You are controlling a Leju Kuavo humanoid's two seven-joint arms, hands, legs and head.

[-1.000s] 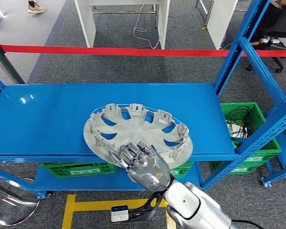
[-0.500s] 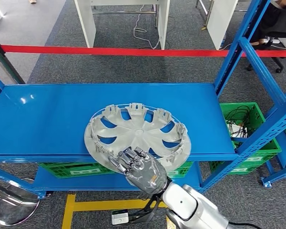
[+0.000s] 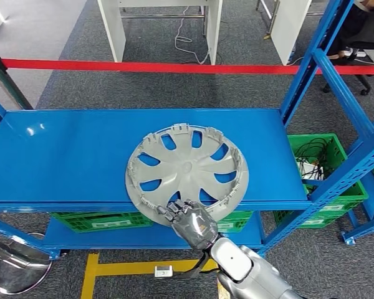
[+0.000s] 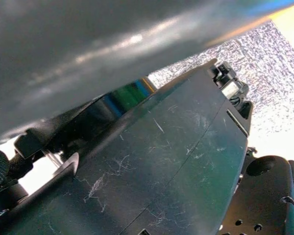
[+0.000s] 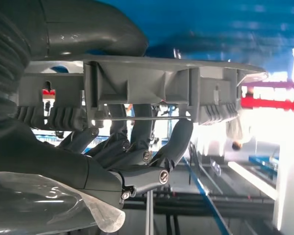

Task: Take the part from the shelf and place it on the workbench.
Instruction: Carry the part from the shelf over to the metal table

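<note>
Part: a grey plastic wheel cover (image 3: 187, 169), inner ribbed side facing up, tilted, its near edge raised over the front lip of the blue shelf (image 3: 58, 156); far edge low, on or close to the shelf surface.
Right hand: the right hand (image 3: 191, 219) holds the wheel cover at its near rim. In the right wrist view the thumb (image 5: 97, 24) lies on one face of the rim and the darker fingers (image 5: 138, 147) curl against the opposite, clipped side, so the rim (image 5: 145, 88) is pinched between them.
Left hand: cannot tell its state; the left wrist view gives a blurred dark scratched panel (image 4: 167, 161) and a patch of speckled floor (image 4: 271, 73).
Writing and labels: none readable. White labels sit on the front of the green crates (image 3: 333, 180) under the shelf, too small to read. A small white device (image 3: 164, 271) is mounted on the right wrist by a dark bracket; its marking is illegible.
Cut off or hidden: the right hand covers the near rim of the cover; the shelf's blue uprights (image 3: 335, 81) run out of frame.
Surroundings: a red barrier tape (image 3: 128, 65) stretches behind the shelf; white table legs (image 3: 115, 28) and a loose cable (image 3: 185, 37) stand on the grey carpet beyond.
</note>
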